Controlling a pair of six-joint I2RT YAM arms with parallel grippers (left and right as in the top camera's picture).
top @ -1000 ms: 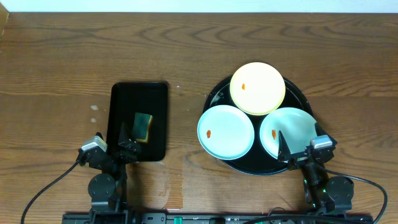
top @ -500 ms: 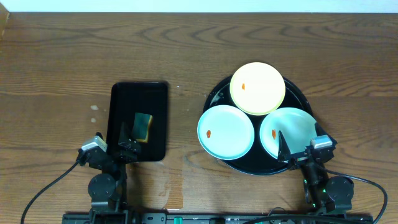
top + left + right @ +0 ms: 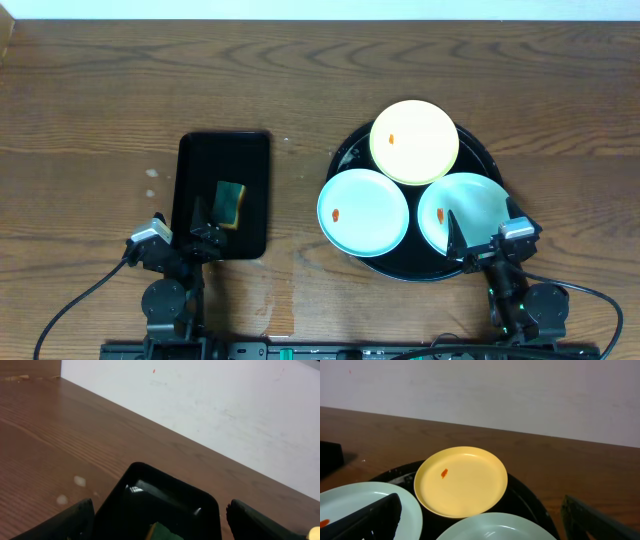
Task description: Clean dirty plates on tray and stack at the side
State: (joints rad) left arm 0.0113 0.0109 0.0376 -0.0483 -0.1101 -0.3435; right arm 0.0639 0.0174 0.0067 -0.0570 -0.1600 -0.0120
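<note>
Where right pincer [image 3: 479, 222] gapes, mint plate [image 3: 474, 198] below.

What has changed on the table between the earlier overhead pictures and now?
Nothing visibly changed. The left gripper and right gripper are open and empty as before. The pale yellow round plate and the two pale mint-blue round plates lie on the large round glossy black tray, orange smears unwiped. The green-yellow sponge sits in the small rectangular black tray.

A round glossy black tray [image 3: 478, 152] holds three shallow plates, each marked with a small orange smear. The yellow plate [image 3: 415, 141] lies at the far side. The left mint plate [image 3: 363, 212] overhangs the tray's rim, and the right mint plate [image 3: 470, 205] lies beside it.
</note>
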